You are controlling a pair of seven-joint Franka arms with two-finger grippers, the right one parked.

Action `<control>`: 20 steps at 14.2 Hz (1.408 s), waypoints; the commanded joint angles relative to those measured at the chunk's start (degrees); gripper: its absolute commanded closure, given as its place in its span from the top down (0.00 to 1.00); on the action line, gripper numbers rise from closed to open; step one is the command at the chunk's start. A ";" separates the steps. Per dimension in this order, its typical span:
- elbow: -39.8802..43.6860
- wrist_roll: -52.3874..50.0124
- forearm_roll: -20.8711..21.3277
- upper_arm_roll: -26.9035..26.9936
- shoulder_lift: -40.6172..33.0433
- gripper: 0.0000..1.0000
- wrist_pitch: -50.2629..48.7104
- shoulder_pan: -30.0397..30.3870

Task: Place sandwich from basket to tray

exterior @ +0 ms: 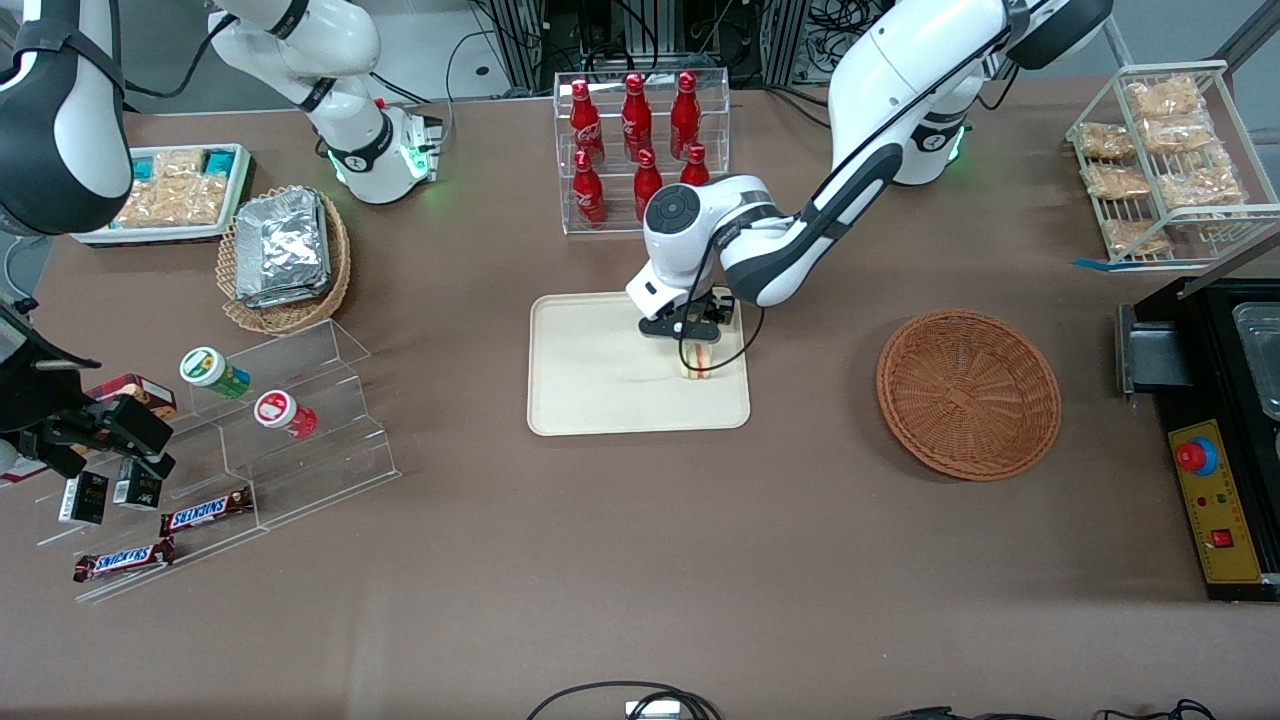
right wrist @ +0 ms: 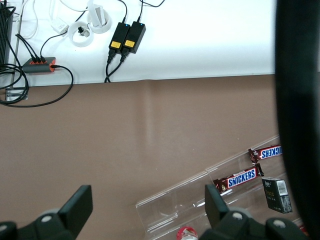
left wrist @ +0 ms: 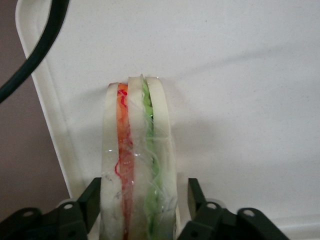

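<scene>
Sandwich placement nearly finished. Cream tray point(exterior: 600, 370) at frame centre; woven basket point(exterior: 968, 392) at centre right, holding nothing. Arm bent down from upper right, gripper point(exterior: 697, 340) low over tray's edge. Sandwich point(exterior: 697, 358) upright on tray, fingers point(left wrist: 90, 200) flanking it, opening to let it go.

"SNICKERS" stands in white letters on two brown chocolate bars point(exterior: 205, 511) lying on the lowest steps of the clear acrylic stand point(exterior: 300, 420); the right wrist view shows the same word on both. White script marks the red bottles point(exterior: 633, 130), too small to read. The gripper point(exterior: 697, 335) carries no legible marking.
</scene>
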 commanded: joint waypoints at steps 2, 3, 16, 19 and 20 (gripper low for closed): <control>2.69 -4.69 0.98 0.26 -1.25 0.99 -2.05 -0.37; 3.91 -6.53 0.72 0.18 -1.95 0.99 -3.54 -0.29; 22.19 -12.44 -5.26 0.35 -9.08 0.99 -24.54 9.02; 24.84 -11.92 -5.35 0.18 -9.43 0.99 -27.45 12.19; 25.72 -11.91 -5.35 0.18 -9.34 0.99 -28.33 12.54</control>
